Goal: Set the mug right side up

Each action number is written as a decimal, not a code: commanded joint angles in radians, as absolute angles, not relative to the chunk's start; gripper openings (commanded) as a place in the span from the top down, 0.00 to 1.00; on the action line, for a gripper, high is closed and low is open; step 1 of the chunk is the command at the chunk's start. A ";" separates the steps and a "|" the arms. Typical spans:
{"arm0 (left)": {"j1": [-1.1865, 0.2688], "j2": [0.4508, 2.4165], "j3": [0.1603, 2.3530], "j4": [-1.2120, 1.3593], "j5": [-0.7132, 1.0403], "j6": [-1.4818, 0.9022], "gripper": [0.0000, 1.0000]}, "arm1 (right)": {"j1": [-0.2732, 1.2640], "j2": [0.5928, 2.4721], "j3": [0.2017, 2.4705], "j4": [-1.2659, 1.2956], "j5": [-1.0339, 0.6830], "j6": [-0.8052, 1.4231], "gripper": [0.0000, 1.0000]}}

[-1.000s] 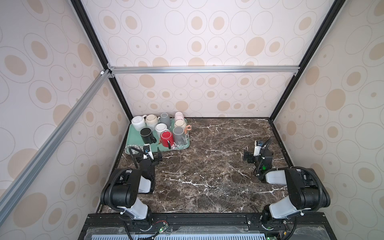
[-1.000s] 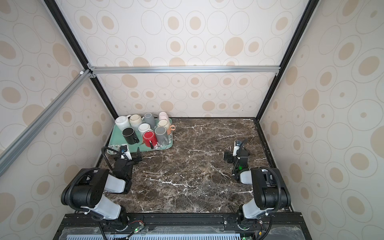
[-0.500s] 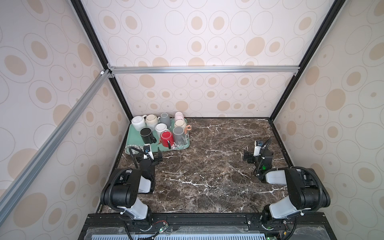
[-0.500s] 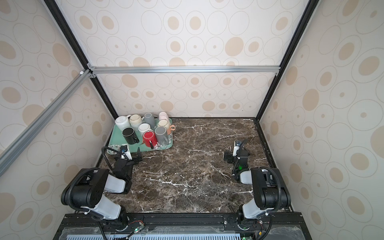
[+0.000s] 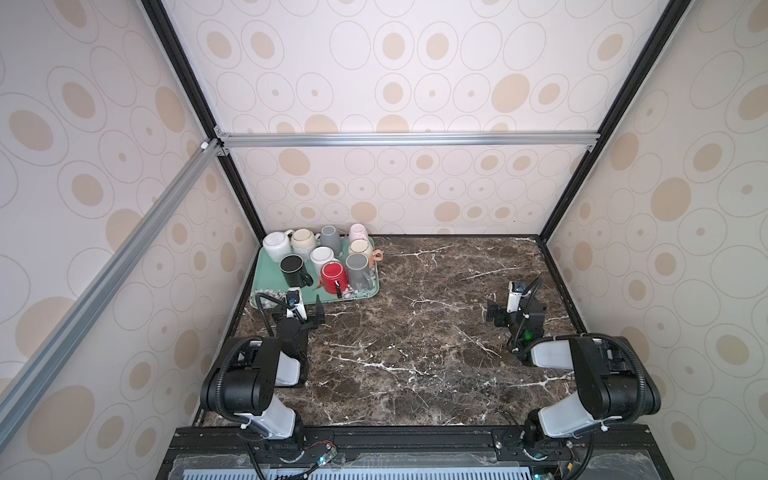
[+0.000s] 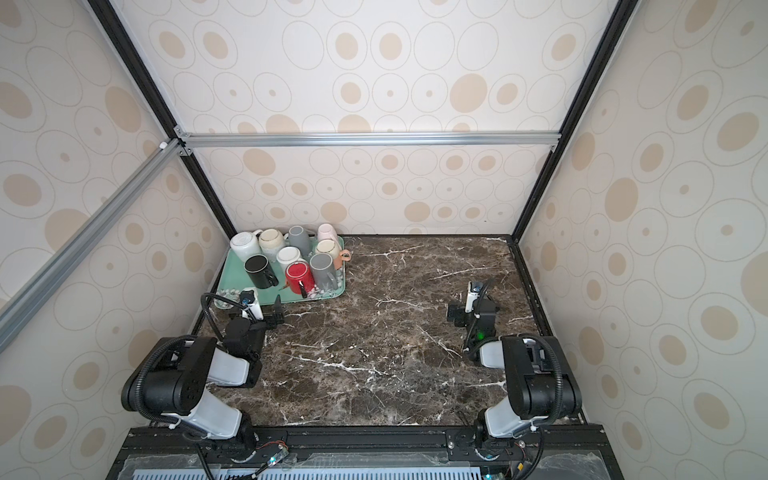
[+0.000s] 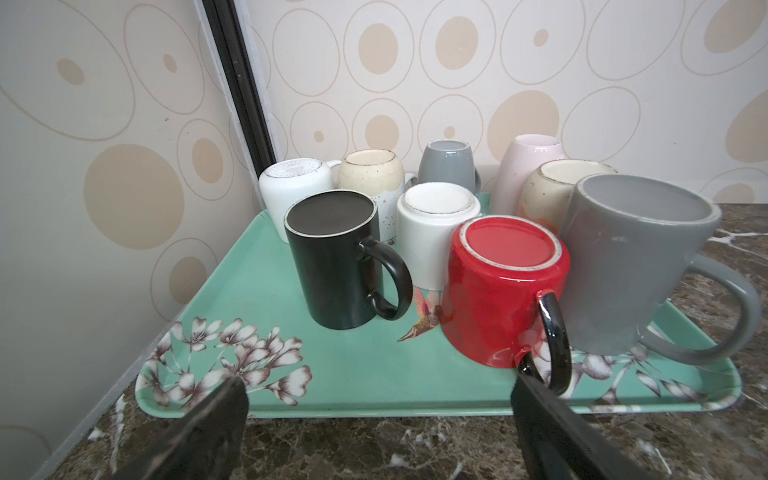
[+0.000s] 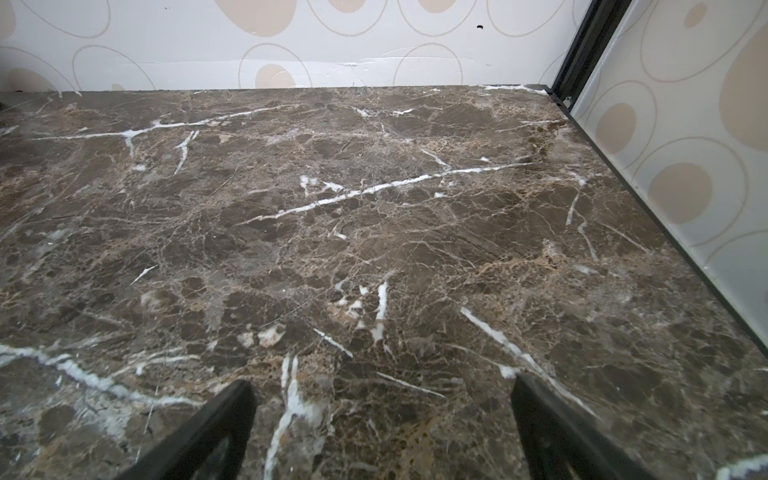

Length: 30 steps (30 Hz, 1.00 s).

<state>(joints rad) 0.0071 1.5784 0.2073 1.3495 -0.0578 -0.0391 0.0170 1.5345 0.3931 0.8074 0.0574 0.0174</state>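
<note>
The left hand waits low at the near edge of the green tray, fingers spread wide and holding nothing. The red mug stands bottom-up on the tray just ahead of it among other mugs, its black handle turned toward the hand and close to one finger. The right hand is likewise open and empty over the marble worktop, well apart from the tray.

Soft, even, bright light throughout, with faint shadows. The red mug carries small glossy highlights. Wrist views bulge at the edges; the near fingers look blurred, perhaps out of focus.
</note>
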 commanded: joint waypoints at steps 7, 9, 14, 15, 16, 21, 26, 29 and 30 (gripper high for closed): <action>0.025 1.575 0.207 1.383 0.000 -0.052 0.00 | 0.024 1.532 0.408 0.810 0.067 0.007 0.00; 0.025 1.572 0.203 1.390 -0.007 -0.057 0.00 | 0.024 1.531 0.407 0.814 0.067 0.007 0.00; 0.024 1.511 0.217 1.310 -0.041 -0.064 0.00 | 0.024 1.453 0.385 0.808 0.067 0.002 0.01; 0.025 1.481 0.229 1.261 -0.056 -0.067 0.00 | 0.024 1.403 0.401 0.735 0.066 0.001 0.00; 0.025 1.443 0.246 1.207 -0.077 -0.074 0.00 | 0.025 1.366 0.424 0.653 0.066 0.006 0.00; 0.026 1.330 0.387 0.919 -0.159 -0.124 0.00 | 0.026 1.260 0.643 0.200 0.069 0.141 0.04; 0.042 1.357 0.626 0.574 -0.140 -0.251 0.00 | 0.048 1.336 0.851 -0.063 0.012 0.331 0.14; 0.074 1.443 0.803 0.320 -0.013 -0.296 0.00 | 0.108 1.417 0.948 -0.151 -0.019 0.399 0.19; 0.079 1.478 0.854 0.238 0.036 -0.282 0.00 | 0.139 1.447 0.981 -0.178 -0.020 0.414 0.20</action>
